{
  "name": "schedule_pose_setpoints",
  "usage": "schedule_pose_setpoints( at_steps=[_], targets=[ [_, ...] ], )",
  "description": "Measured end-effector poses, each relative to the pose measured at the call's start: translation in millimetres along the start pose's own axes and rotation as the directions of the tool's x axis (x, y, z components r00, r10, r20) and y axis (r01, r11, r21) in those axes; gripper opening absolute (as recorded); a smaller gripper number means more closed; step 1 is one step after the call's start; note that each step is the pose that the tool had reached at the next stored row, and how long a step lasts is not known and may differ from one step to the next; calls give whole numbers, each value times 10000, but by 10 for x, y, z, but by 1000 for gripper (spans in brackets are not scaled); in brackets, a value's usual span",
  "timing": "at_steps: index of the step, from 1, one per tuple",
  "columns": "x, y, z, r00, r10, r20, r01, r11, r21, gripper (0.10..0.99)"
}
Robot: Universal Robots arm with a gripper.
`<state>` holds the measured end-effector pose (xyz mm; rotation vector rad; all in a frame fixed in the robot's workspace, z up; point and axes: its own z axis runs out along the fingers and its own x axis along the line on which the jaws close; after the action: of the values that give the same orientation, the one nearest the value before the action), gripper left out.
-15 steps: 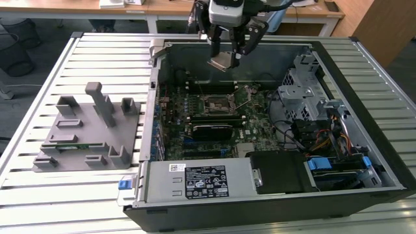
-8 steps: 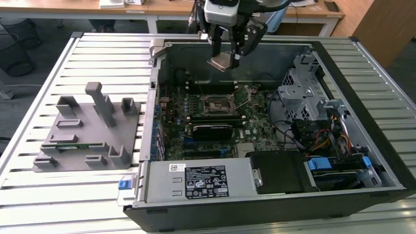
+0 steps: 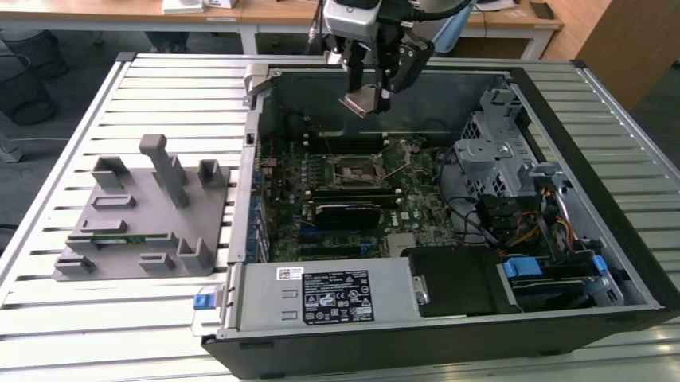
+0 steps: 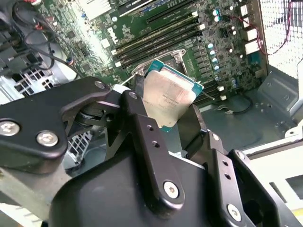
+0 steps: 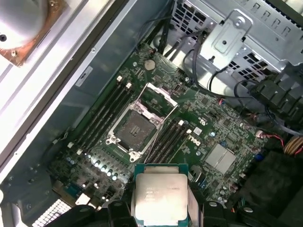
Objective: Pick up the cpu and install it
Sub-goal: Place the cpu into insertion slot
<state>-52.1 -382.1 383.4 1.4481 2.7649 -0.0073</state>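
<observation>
At the exterior view's left, a grey holder (image 3: 143,231) is sitting on the slatted table (image 3: 75,318). At upper centre, the gripper (image 3: 370,97) is hanging over the open computer case (image 3: 447,338), fingers clamping the tilted cpu (image 3: 358,104) above the empty socket (image 3: 356,165).

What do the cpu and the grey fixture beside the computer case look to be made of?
The cpu: a pale silver metal lid with a dull satin sheen, on a thin green rim that looks like circuit-board laminate. The grey fixture: uniform matte grey with blocky posts and pockets, no glints, so probably plastic, moulded or printed; painted metal cannot be ruled out.
</observation>
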Motion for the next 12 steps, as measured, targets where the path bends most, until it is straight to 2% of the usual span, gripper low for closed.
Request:
schedule_pose_setpoints(
  at_steps=[7,12],
  targets=[
    [5,3,7,9957,925,17,-925,9957,25,529],
    [6,4,13,9863,1649,31,-1649,9863,44,529]
  ],
)
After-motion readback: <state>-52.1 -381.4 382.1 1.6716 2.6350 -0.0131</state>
